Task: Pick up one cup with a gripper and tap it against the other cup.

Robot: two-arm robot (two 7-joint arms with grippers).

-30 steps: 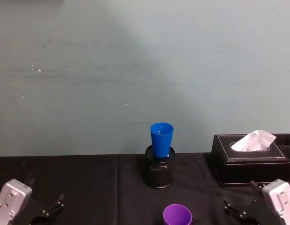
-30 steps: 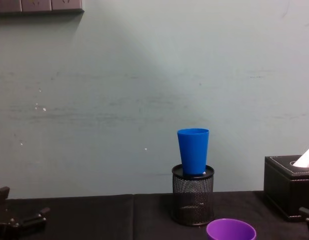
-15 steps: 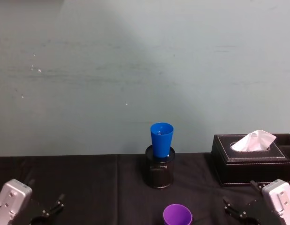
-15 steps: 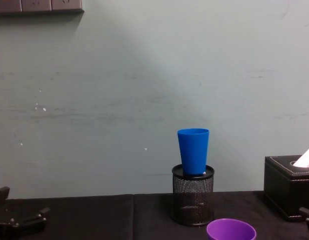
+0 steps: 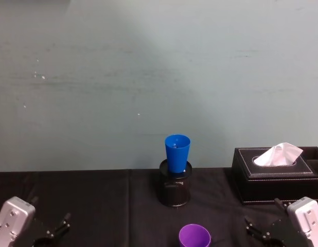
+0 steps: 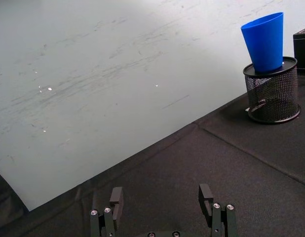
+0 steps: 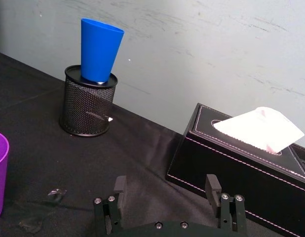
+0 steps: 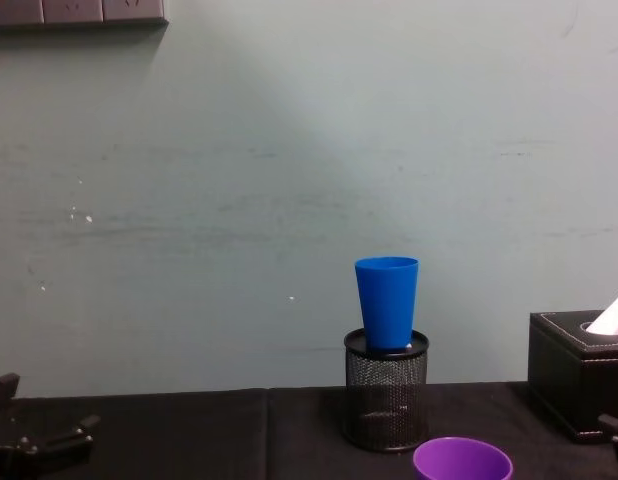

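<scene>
Nothing has moved since a second ago: the left gripper (image 6: 160, 195) and right gripper (image 7: 166, 190) sit parked, fingers apart, at the near corners of the desk (image 5: 97, 206). The purple cup (image 5: 195, 236) stands upright near centre, left of the right gripper and apart from it. The right gripper should approach level, straddle the cup below its rim and close gently, since the smooth taper may slip.

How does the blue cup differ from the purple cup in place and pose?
The blue cup stands raised, its base set on the black mesh pen holder; the purple cup stands lower, on the black table cover. The blue cup is farther from the robot; the purple cup is nearer and slightly to the right. Both are upright, mouth up, without handles.
</scene>
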